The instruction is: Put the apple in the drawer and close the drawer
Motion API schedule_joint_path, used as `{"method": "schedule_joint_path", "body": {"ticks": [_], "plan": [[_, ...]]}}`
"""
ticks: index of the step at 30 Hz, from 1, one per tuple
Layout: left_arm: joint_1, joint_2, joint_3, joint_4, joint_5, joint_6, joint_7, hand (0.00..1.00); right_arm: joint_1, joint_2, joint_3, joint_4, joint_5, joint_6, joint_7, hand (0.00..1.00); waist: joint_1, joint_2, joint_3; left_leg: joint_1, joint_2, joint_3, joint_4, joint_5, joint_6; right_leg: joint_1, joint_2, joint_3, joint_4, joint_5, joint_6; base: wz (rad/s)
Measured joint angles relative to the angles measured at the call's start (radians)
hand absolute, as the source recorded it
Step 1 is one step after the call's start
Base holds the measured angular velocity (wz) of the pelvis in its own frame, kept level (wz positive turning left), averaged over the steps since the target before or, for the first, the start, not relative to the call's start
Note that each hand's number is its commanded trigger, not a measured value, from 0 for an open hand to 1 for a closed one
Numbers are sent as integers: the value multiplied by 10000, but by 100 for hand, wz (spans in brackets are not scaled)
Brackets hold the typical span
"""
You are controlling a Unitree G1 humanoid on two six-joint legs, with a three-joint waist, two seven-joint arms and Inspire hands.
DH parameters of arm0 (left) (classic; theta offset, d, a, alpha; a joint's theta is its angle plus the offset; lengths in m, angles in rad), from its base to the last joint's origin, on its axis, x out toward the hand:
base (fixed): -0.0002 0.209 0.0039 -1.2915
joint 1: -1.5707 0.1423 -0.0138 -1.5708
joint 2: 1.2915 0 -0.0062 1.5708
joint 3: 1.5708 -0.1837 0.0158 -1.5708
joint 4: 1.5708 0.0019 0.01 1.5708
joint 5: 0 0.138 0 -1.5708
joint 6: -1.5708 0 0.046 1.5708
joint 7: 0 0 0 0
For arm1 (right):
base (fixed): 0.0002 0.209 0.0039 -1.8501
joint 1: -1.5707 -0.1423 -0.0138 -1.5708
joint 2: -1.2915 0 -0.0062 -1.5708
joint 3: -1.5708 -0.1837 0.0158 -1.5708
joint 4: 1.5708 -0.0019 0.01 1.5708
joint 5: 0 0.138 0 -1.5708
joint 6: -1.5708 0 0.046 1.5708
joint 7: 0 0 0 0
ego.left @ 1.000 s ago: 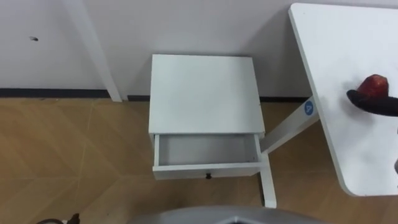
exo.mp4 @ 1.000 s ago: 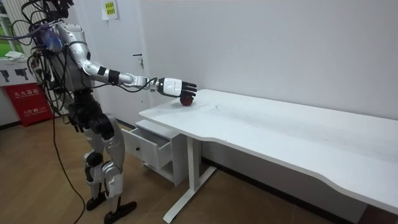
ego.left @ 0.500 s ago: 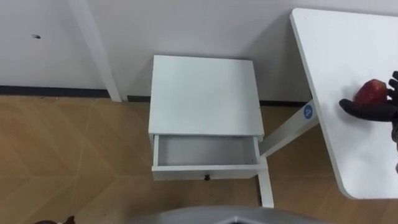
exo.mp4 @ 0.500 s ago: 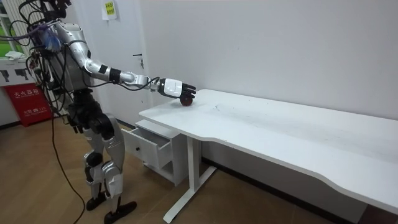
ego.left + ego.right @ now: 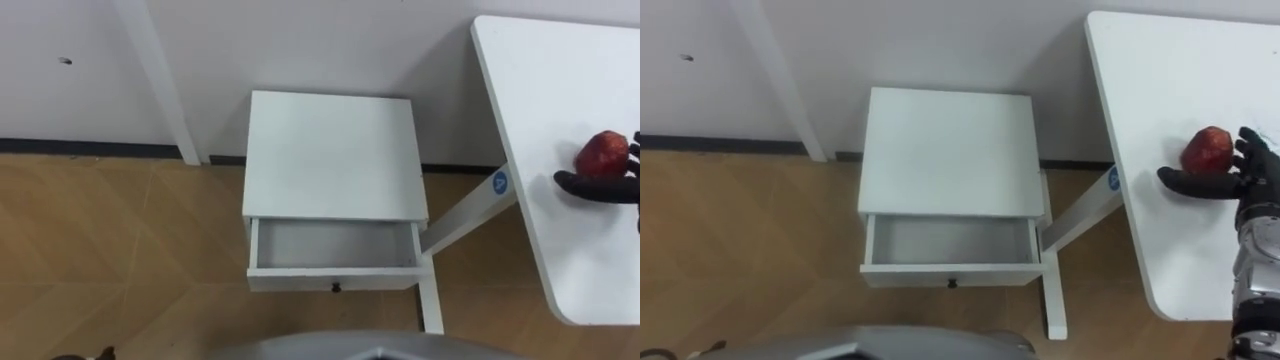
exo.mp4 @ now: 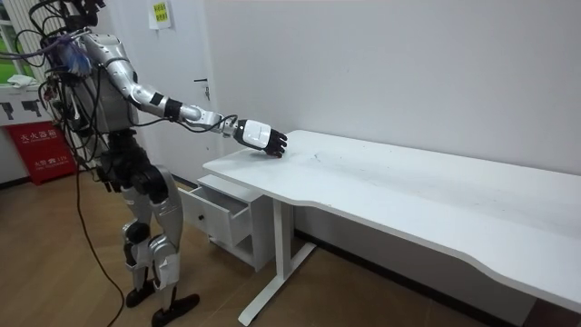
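Note:
A red apple (image 5: 601, 154) (image 5: 1207, 150) lies on the white table (image 5: 560, 90) at my right. My right hand (image 5: 1252, 178) (image 6: 257, 135) is cupped round it, with the thumb along its near side and the fingers still open at its right side. The white bedside cabinet (image 5: 335, 150) stands below me against the wall, left of the table. Its drawer (image 5: 333, 246) is pulled open and holds nothing; a small dark knob sits on its front. A dark bit of my left hand (image 5: 100, 353) shows at the bottom left edge.
The table's slanted white leg (image 5: 462, 208) and foot stand right beside the drawer's right end. A white upright strip (image 5: 160, 80) runs down the wall left of the cabinet. Wooden floor lies to the left. I stand facing the cabinet.
My right hand has dropped from above the apple and begun to close round the fruit. The camera has shifted slightly; cabinet and drawer have not moved.

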Motion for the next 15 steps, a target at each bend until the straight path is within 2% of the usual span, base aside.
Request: {"method": "schedule_joint_path", "body": {"ticks": [15], "plan": [[8, 5, -3, 86, 2, -18, 28, 0, -176, -184, 0, 365, -595, -107, -93, 100, 227, 34, 41, 31, -5, -53, -2, 5, -7, 28, 3, 13, -10, 0, 0, 0]]}}
